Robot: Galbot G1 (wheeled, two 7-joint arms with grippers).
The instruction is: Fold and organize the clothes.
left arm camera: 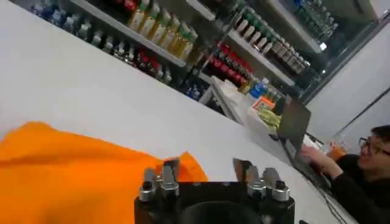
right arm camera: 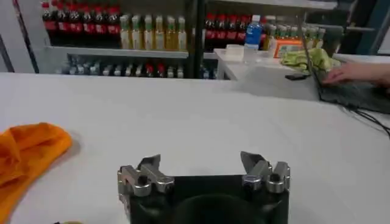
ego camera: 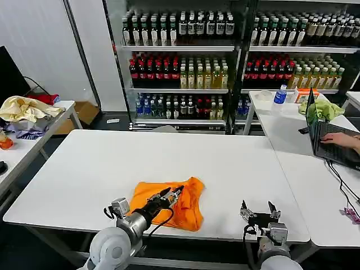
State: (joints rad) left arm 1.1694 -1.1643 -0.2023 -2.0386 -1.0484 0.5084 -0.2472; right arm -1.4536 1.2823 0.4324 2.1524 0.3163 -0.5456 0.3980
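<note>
The left gripper moved with its jaws apart and nothing between them, over the bright orange short-sleeved T-shirt of soft fabric. In the left wrist view the two dark fingers were spread wide above the orange cloth, and I could not tell whether they touched it. My reading was that this arm was the working one, still moving over the shirt.

The right gripper was also open and empty, near the front edge of the white bench toward its right front corner, well apart from the garment. In the right wrist view its fingers stood spread over bare bench top, with the shirt off to one side.

The shirt lay near the front edge of the bench, slightly left of the middle, mostly flat and folded into a rough rectangle. No white lettering faced up. I judged the task partly advanced:

1. The fabric appeared doubled over at least once.
2. The outline was still irregular, with rumpled edges and a loose fold toward the right.
3. Remaining work, as I judged it: square the folds, smooth the shirt, and set it in a tidy position.
</note>
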